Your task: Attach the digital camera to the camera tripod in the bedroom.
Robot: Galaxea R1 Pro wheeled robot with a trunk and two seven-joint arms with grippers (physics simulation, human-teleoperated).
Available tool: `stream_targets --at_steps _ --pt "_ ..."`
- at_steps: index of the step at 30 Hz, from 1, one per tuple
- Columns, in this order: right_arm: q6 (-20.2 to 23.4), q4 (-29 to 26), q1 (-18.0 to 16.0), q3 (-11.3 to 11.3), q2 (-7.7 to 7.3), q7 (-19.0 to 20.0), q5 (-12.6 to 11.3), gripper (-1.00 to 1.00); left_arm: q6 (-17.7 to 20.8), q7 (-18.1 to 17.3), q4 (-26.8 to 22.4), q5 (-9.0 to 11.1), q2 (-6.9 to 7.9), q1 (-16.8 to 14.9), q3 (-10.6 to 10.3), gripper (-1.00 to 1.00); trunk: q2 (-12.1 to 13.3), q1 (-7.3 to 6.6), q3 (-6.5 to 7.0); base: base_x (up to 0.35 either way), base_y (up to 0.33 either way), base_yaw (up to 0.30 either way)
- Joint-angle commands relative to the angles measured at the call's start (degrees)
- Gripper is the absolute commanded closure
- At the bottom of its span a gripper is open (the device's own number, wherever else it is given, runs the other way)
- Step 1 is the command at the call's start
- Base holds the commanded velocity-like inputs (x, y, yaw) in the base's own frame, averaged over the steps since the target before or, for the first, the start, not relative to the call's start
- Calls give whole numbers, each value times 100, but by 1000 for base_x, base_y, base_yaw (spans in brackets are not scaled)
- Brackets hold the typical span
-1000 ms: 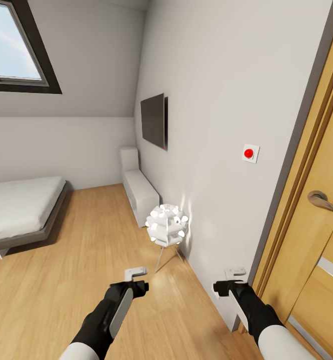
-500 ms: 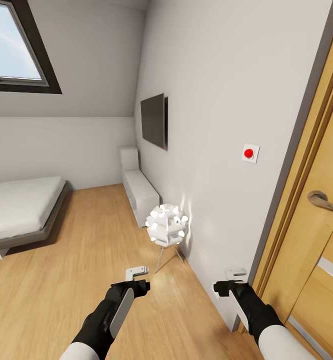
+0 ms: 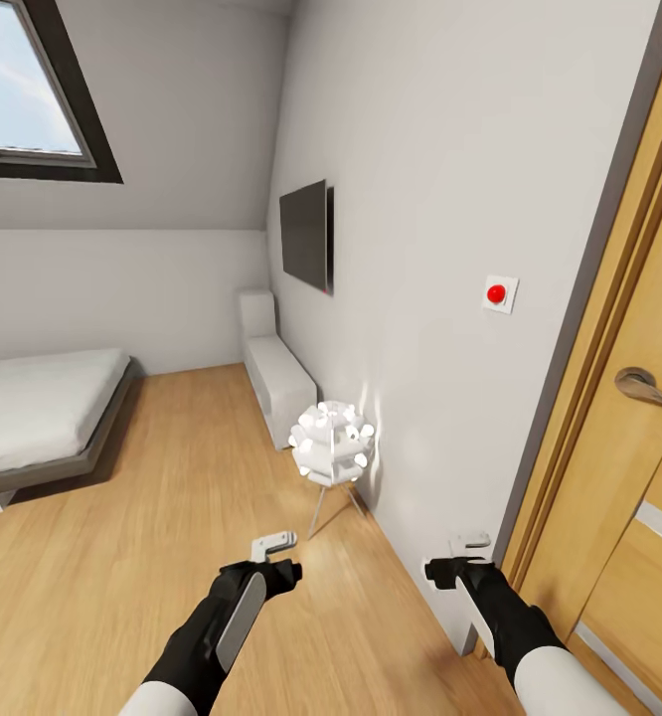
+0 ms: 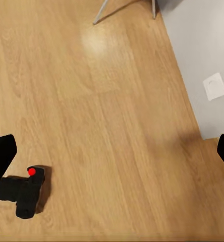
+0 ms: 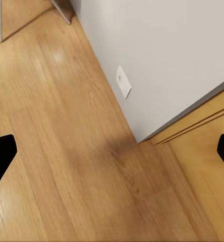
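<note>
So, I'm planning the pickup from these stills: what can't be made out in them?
- Digital camera, left wrist view: lies on the wood floor, too dark to read its lens or mount side.
- Left gripper, left wrist view: fingertips cut by both side edges.
- Right gripper, right wrist view: same cut.
- Lamp, head view: glare blurs its shade.
- Bed, head view: cut by the left edge.

A low grey bed [image 3: 43,418] sits at the far left on the light wood floor [image 3: 122,557], under a dark-framed skylight [image 3: 33,94]. On the right wall hang a dark flat screen [image 3: 304,237] and a white switch plate with a red button [image 3: 499,293]; along its foot stand a white bench [image 3: 276,376] and, nearer, a small white lamp on thin metal legs [image 3: 331,452]. At the near right is a wooden door with a curved metal handle [image 3: 649,388].
</note>
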Motion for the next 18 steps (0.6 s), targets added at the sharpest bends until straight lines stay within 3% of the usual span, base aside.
stream_targets --at_steps 1,10,12,13,18 --pt "27 -9 -2 -2 2 -3 34 -100 17 51 9 85 5 -3 -5 -100 -45 22 -25 0 0 0" --pt "-365 -5 -2 12 5 -11 34 -100 18 69 208 206 104 -4 142 -100 -406 220 -186 0 0 0" --pt "-526 3 -2 21 5 -12 34 -100 16 72 248 212 166 -5 249 -100 -486 264 -222 0 0 0" --pt "-686 11 -2 27 5 -12 34 -100 16 73 273 207 306 -6 460 -100 -526 286 -240 0 0 0" --pt "-741 16 -2 29 1 -12 34 -100 15 134 226 191 394 -5 589 -100 -727 396 -330 0 0 0"
